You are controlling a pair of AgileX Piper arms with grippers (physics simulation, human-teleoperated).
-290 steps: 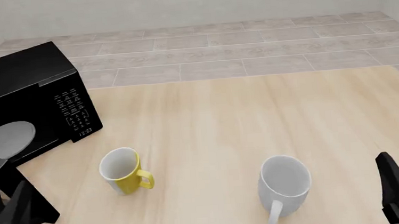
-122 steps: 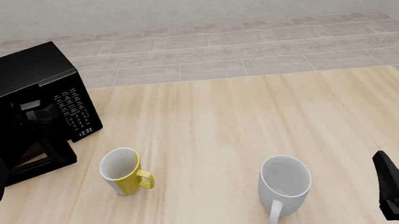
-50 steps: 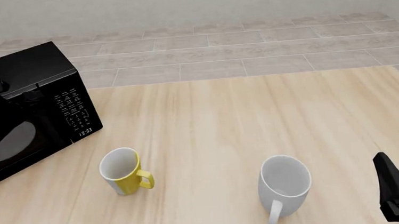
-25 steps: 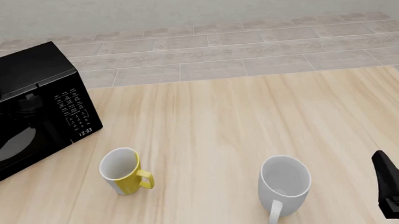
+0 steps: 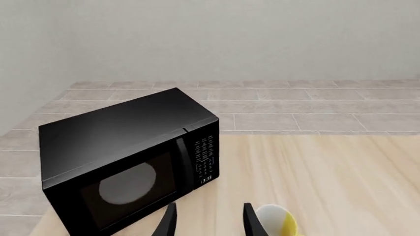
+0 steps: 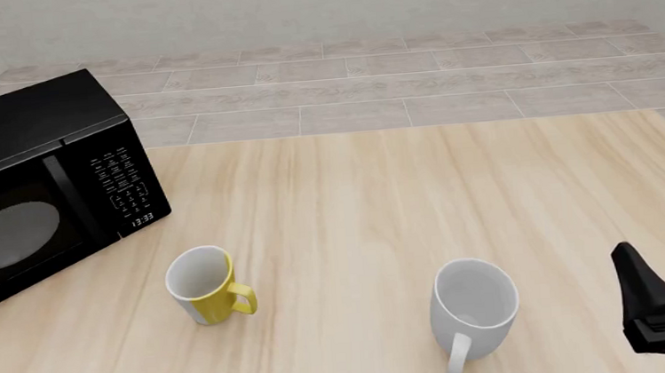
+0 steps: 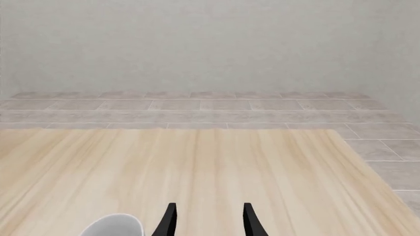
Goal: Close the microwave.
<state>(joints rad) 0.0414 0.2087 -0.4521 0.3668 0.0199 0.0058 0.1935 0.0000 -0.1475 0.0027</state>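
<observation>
My microwave door looks flush, I think — the parted, empty left gripper near it could knock the yellow mug.

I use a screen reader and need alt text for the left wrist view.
A black microwave with its door shut sits on a wooden table, a pale round plate visible through its window. The open left gripper is in the foreground beside a yellow mug.

You have a pale wood-grain table before you. Beyond its far edge lies a grey-beige tiled floor. A plain light grey wall closes the room.
</observation>
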